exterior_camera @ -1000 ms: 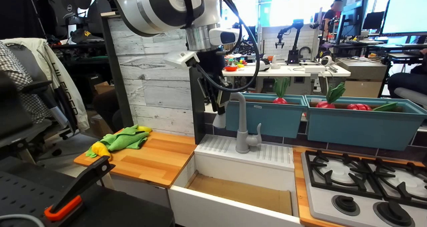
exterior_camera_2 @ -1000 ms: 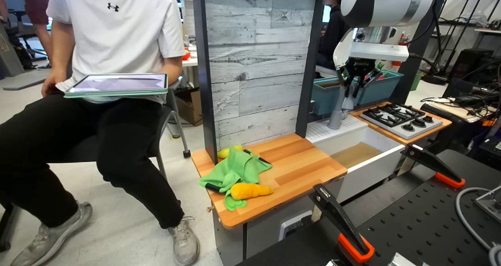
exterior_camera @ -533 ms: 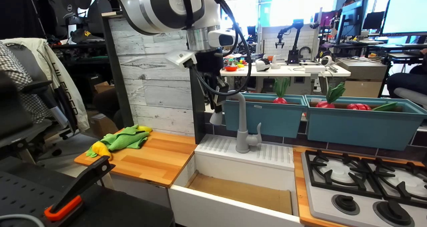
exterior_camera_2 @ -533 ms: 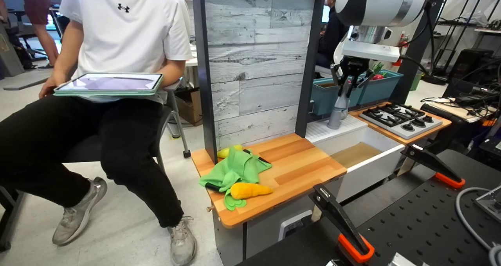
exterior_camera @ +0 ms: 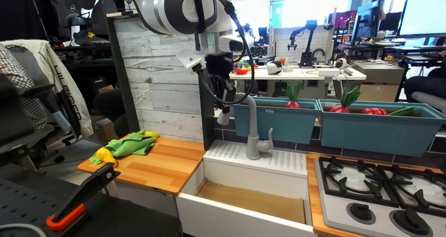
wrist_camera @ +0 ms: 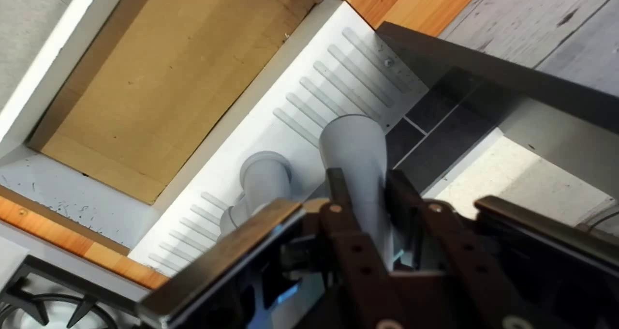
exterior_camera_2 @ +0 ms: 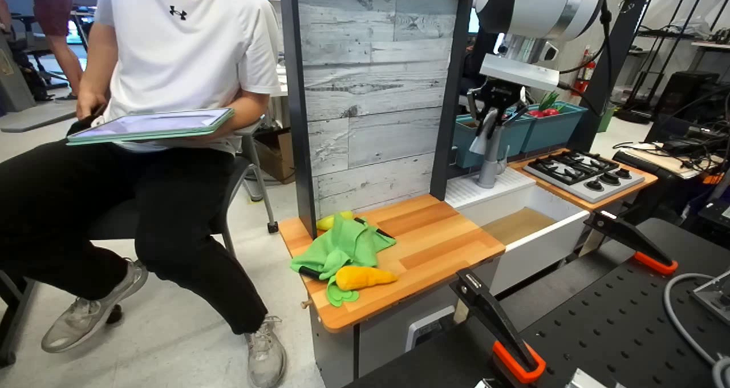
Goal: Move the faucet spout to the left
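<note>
Wrist view shows the two fingers [wrist_camera: 334, 186] of the black gripper [wrist_camera: 364, 179] pinching the grey faucet spout [wrist_camera: 355, 145] from both sides. The spout bends out from one faucet base [wrist_camera: 265, 171] at the back of the sink [wrist_camera: 53, 60]. In both exterior views, its end slants down toward the side of the sink where the wood counter [exterior_camera: 177, 167] is. One small handle [exterior_camera: 270, 136] sticks up from the base.

Well apart from the sink, past the wood counter, an exterior view has one light jacket [exterior_camera: 71, 90] that says HILFIGER and one round sign [exterior_camera: 72, 8] that says DELL. Also past the counter from the sink, one sitting person [exterior_camera_2: 182, 188] with one tablet [exterior_camera_2: 154, 125] wears a white shirt [exterior_camera_2: 182, 63] with one small black mark [exterior_camera_2: 178, 12].

Behind the sink are two blue planters [exterior_camera: 278, 125], with three red toy veggies [exterior_camera: 292, 105] showing. Next to the sink is one stove [exterior_camera: 334, 205] with two black grates [exterior_camera: 343, 185] and three knobs [exterior_camera_2: 609, 178]. On the sink's other side, the wood counter holds one green cloth [exterior_camera_2: 342, 251], one orange toy carrot [exterior_camera_2: 368, 278] and one yellow thing [exterior_camera_2: 328, 223]. In front of the sink are two black clamps [exterior_camera_2: 493, 319] with orange ends; their writing is too small to read.
</note>
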Motion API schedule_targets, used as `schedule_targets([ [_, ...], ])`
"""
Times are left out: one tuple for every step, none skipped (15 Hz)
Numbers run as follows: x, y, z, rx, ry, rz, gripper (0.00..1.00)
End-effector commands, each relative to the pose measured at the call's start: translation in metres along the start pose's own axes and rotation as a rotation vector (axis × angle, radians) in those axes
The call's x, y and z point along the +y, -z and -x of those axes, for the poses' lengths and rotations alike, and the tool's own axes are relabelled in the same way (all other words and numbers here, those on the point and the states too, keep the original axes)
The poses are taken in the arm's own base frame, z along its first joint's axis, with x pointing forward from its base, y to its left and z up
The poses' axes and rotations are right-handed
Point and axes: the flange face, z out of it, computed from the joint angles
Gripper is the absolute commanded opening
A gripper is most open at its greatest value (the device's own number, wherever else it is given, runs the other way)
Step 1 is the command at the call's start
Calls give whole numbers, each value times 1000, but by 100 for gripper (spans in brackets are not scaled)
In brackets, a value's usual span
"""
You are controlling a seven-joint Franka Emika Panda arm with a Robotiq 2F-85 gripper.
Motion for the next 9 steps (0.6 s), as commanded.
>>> schedule_targets([
  [-19,-41,-19,33,-20,-64,6],
  [-19,-42,-20,34,-21,-65,6],
  [-19,-42,-21,33,-24,-63,6],
  [-18,-41,-22,27,-23,-59,51],
  [-19,-40,-23,26,-22,-58,52],
  [-19,-43,-24,27,-15,-55,58],
  [-18,-51,-24,30,-11,-52,65],
  [-18,-57,-23,30,-5,-49,73],
  [-18,-62,-22,31,1,-48,80],
])
